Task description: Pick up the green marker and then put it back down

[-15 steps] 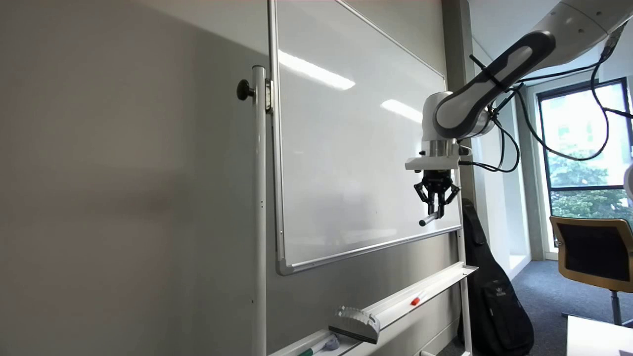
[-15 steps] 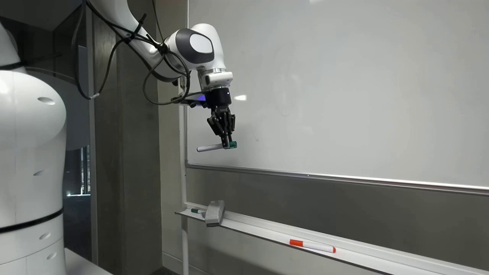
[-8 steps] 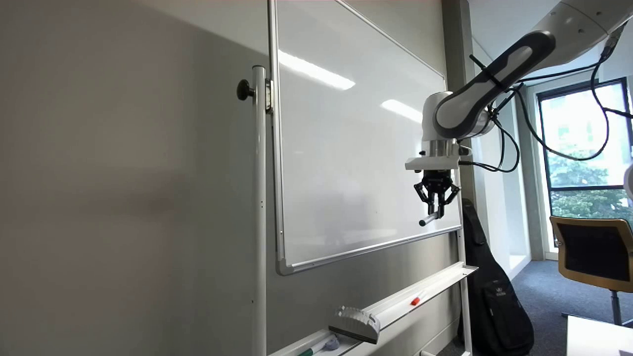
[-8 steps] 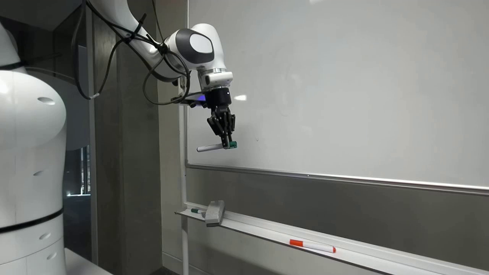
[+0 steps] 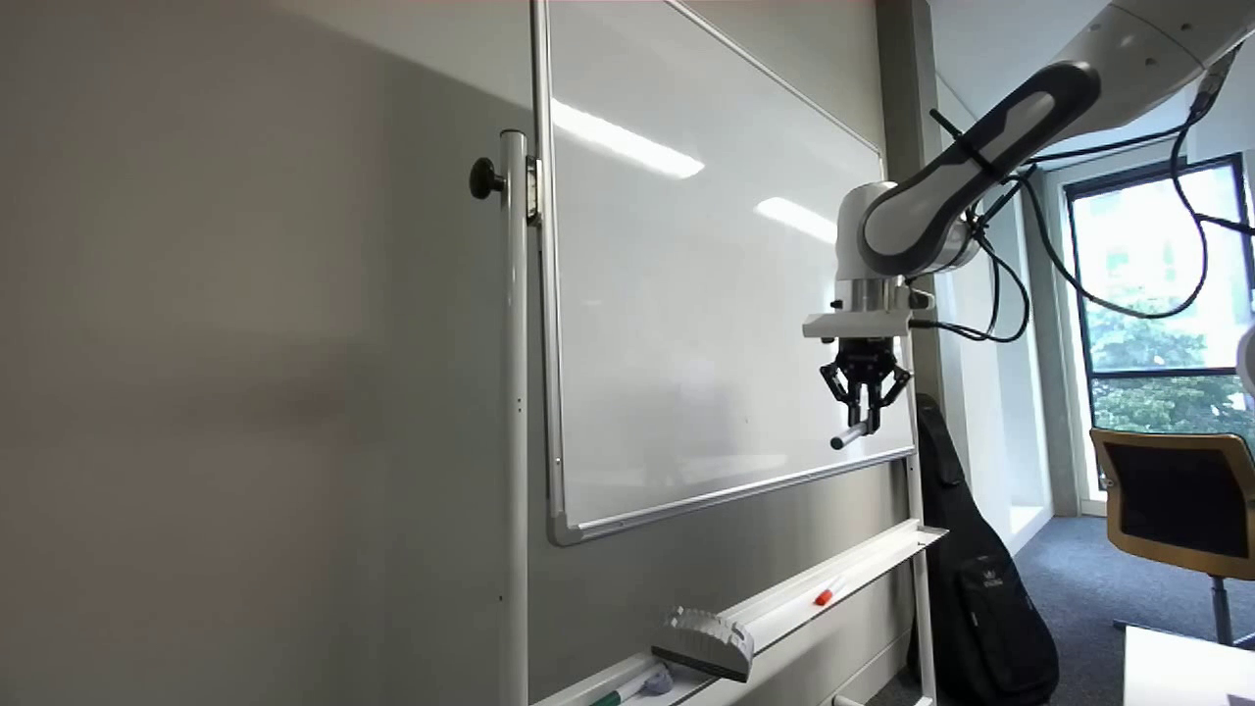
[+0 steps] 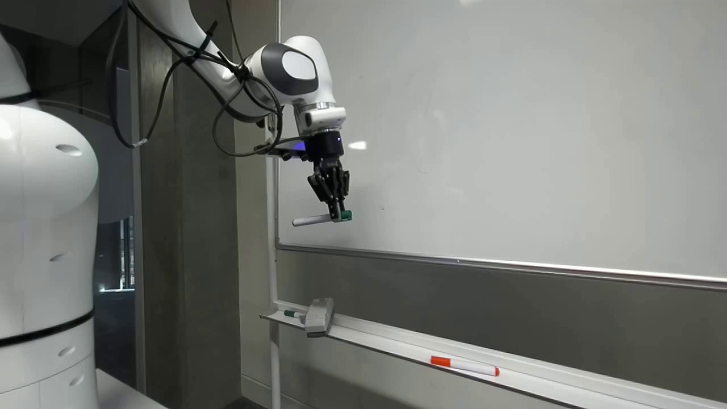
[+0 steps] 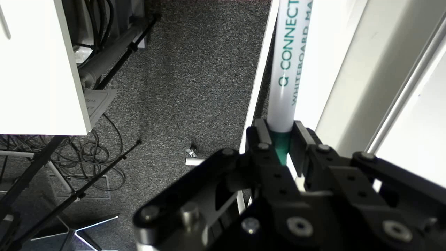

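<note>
I've got the green marker (image 7: 286, 69) aloft in my claw (image 7: 280, 126), its fingers (image 7: 304, 134) no wider apart than the marker and pinching it where the white barrel meets the green end. By my reckoning the pick-up is done and the step in hand is setting it back down. To do that well I'd come down slowly and straight over the tray (image 6: 386, 343), aiming between the eraser (image 6: 320, 317) and the red marker (image 6: 464, 366), well away from the other green-capped marker (image 6: 291, 314) near the eraser. In both exterior views the plain end sits a little lower than the gripped end, so I expect it to land first; I'd flatten that tilt, let the whole barrel rest, and only then ease the fingers apart and rise, minding the lower rim of the whiteboard (image 6: 483, 130). As for how it lies, the marker is close to level, across the way the claw points: the long barrel runs out to one side, off the top of the wrist view, with only the short green end on the other. It hangs well above the tray, so letting go now would likely drop it.
</note>
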You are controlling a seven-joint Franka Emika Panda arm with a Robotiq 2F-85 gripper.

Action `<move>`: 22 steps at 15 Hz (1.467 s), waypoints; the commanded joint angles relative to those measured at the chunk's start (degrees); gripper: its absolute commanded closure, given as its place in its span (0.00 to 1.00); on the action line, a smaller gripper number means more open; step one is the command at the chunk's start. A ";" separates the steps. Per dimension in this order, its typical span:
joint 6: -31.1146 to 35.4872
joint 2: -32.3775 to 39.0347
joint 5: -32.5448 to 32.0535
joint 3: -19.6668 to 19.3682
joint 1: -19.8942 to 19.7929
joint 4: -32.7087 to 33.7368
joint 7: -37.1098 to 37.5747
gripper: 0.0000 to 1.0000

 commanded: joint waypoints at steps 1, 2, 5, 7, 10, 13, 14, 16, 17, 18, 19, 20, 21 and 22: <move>2.49 4.37 2.66 -0.25 -1.37 1.11 -2.45 0.95; 2.65 5.61 3.27 -0.51 -1.34 1.42 -2.74 0.95; 6.27 10.42 3.69 -0.93 -2.31 2.25 -2.27 0.95; 9.05 14.12 3.02 -1.22 -3.13 3.08 -1.57 0.95; 12.41 21.07 3.25 -2.42 -3.49 5.31 -1.51 0.95; 14.18 27.64 4.85 -3.99 -2.75 8.17 -2.84 0.95; 14.61 29.65 5.89 -4.42 -2.44 9.29 -3.45 0.95; 15.46 33.95 7.60 -4.98 -2.01 11.85 -4.53 0.95; 16.01 36.22 8.05 -5.27 -1.83 13.31 -4.70 0.95; 16.43 38.13 8.63 -5.54 -1.61 14.66 -5.13 0.95; 16.59 40.10 8.81 -5.91 -1.41 16.12 -5.39 0.95; 16.76 41.56 8.92 -6.22 -1.18 17.46 -5.39 0.95; 16.69 42.80 9.16 -6.49 -0.98 18.53 -5.70 0.95; 16.60 43.71 8.88 -6.97 -0.57 19.50 -5.45 0.95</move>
